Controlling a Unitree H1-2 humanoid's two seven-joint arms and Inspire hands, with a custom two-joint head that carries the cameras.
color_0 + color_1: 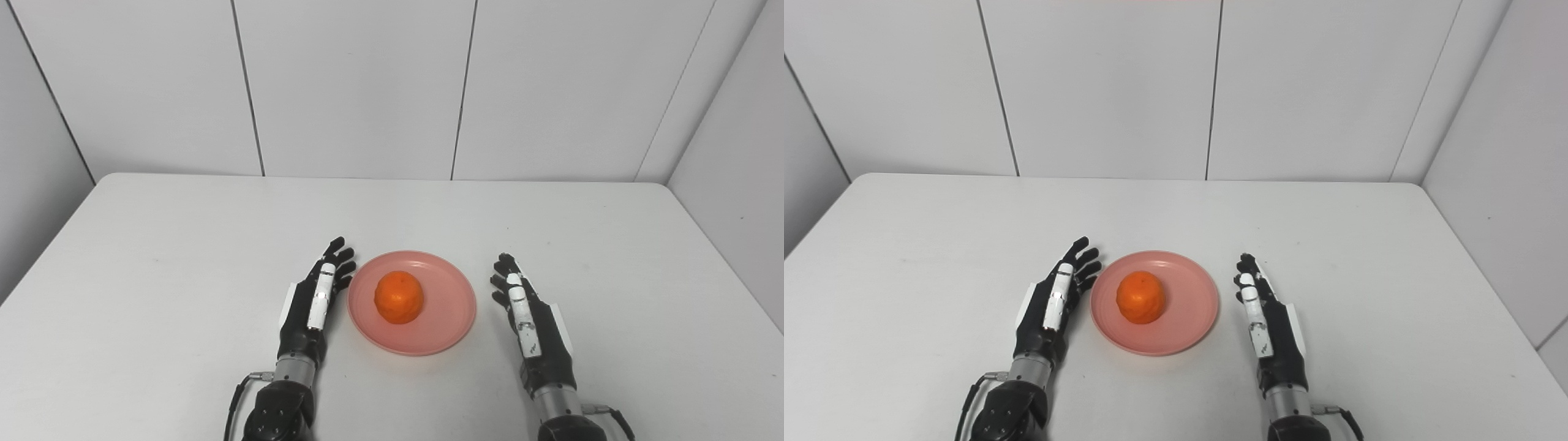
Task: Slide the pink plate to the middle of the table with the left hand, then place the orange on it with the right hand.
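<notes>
the counter (pixel 184 257) carries the pink plate (pixel 450 318) near its middle, the orange (pixel 399 297) already sitting on it. your left robot hand (pixel 315 300) lies just beside the rim, empty, fingers spread — a careless pull-back could nudge the plate. the right robot hand (pixel 530 315) is empty too, clear of it.

Lab cell, white panel walls (pixel 355 86), white table (pixel 153 294)

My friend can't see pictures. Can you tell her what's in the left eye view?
An orange sits on a pink plate in the middle of a white table. The robot's left hand and right hand rest open on either side of the plate, holding nothing.
</notes>
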